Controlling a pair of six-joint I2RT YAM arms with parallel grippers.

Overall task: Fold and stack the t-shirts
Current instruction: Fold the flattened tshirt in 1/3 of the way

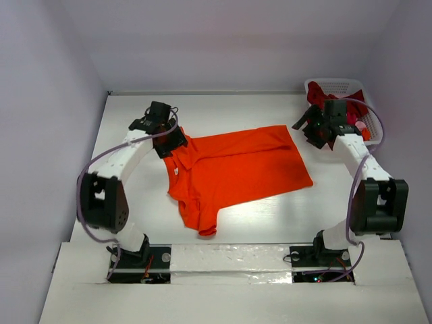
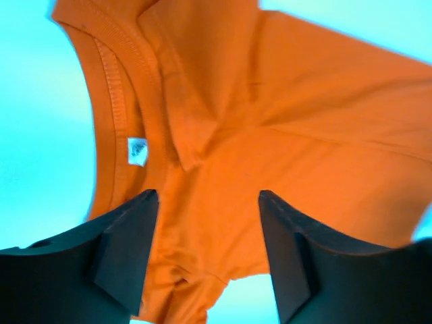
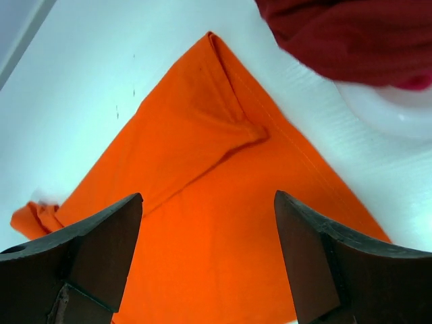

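The bright orange t-shirt lies spread on the white table, its far side folded over and one sleeve pointing toward the near edge. My left gripper is open above the collar end; the left wrist view shows the collar and its white tag between the open fingers. My right gripper is open, just off the shirt's far right corner; the right wrist view shows that corner and the hem. Darker red shirts sit in the basket.
A white lattice basket stands at the far right corner, close behind the right gripper; its rim and red cloth show in the right wrist view. White walls enclose the table on three sides.
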